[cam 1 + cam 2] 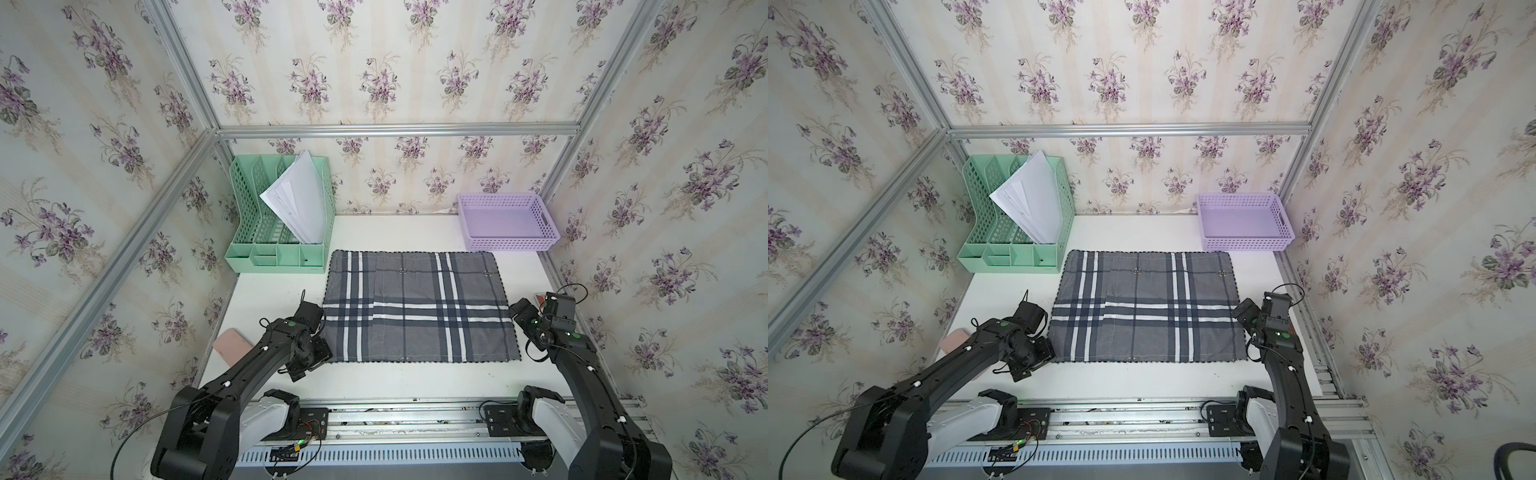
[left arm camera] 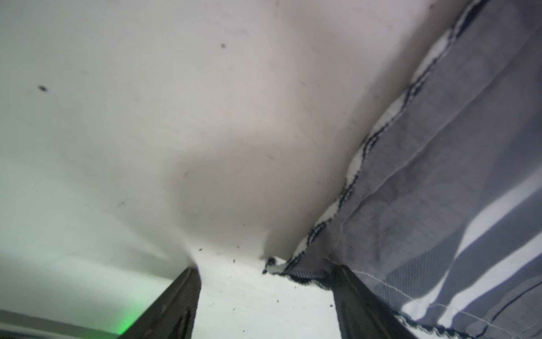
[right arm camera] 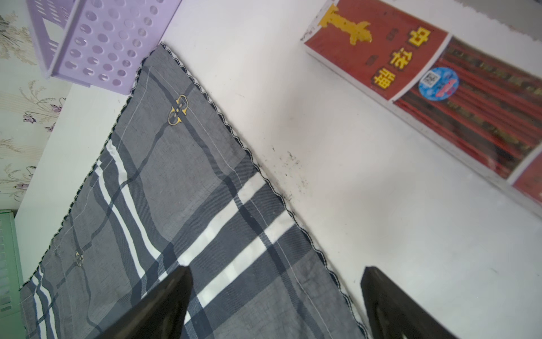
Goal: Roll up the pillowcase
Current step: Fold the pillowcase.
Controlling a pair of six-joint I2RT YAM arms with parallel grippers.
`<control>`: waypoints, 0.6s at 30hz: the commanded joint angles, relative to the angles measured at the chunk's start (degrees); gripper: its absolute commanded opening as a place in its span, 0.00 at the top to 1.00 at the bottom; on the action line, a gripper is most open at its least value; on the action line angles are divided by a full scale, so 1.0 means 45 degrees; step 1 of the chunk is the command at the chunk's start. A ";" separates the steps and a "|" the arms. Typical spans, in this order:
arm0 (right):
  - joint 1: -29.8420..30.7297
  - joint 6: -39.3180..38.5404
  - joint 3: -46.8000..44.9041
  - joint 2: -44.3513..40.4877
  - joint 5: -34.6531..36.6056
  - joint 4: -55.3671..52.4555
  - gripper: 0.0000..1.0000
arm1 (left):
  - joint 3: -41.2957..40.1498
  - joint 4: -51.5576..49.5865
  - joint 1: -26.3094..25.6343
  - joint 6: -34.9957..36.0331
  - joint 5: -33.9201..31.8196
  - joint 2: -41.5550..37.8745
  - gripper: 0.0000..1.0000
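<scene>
**Both top views.** Flat and unrolled in the middle of the white table (image 1: 395,230): pillowcase (image 1: 419,307) (image 1: 1148,307). Beyond its far edge, a green file organiser (image 1: 278,216) with white papers (image 1: 297,199), and a purple basket (image 1: 507,222).
- Left arm: low, elbow bent, wrist tipped down at the cloth's near-left corner. Hides most of the left gripper (image 1: 321,353) (image 1: 1044,353) under its own wrist; spread unreadable here.
- Right arm: steeper, forearm rising from its base, wrist turned inward. Puts the right gripper (image 1: 517,309) (image 1: 1241,309) just beside the cloth's right edge, about halfway along. Too small to judge the jaws.
- Partly covered by the left forearm at the table's left edge: a pink object (image 1: 230,347), unidentifiable.

**Left wrist.** Shows the left gripper (image 2: 265,281) with jaws well apart and nothing pinched. One finger on bare table, the other at the stitched corner of the pillowcase (image 2: 454,176); contact likely, not certain. Blurred, fingers cut off by the frame.

**Right wrist.** Shows the right gripper (image 3: 277,268) spread wide and empty, straddling the edge of the pillowcase (image 3: 176,190). One finger over plaid, the other over bare table; height above either unclear. Near the cloth, apart from it: a red box (image 3: 410,73) with gold characters, cut off by the frame.
</scene>
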 commanded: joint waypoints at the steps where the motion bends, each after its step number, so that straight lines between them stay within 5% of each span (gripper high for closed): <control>1: -0.0002 0.0312 -0.0247 -0.0173 0.0154 0.0236 0.05 | -0.0046 0.2163 -0.0009 0.0502 0.0287 0.0631 0.32; 10: -0.0026 0.0813 -0.0363 0.0031 0.0723 -0.0231 0.05 | 0.0103 0.2749 -0.0069 0.0817 0.0287 0.0835 0.80; 18: -0.0249 0.1144 -0.0597 0.0930 -0.0407 -0.0784 0.08 | 0.0521 0.2131 -0.0077 0.0784 -0.0167 0.0332 0.94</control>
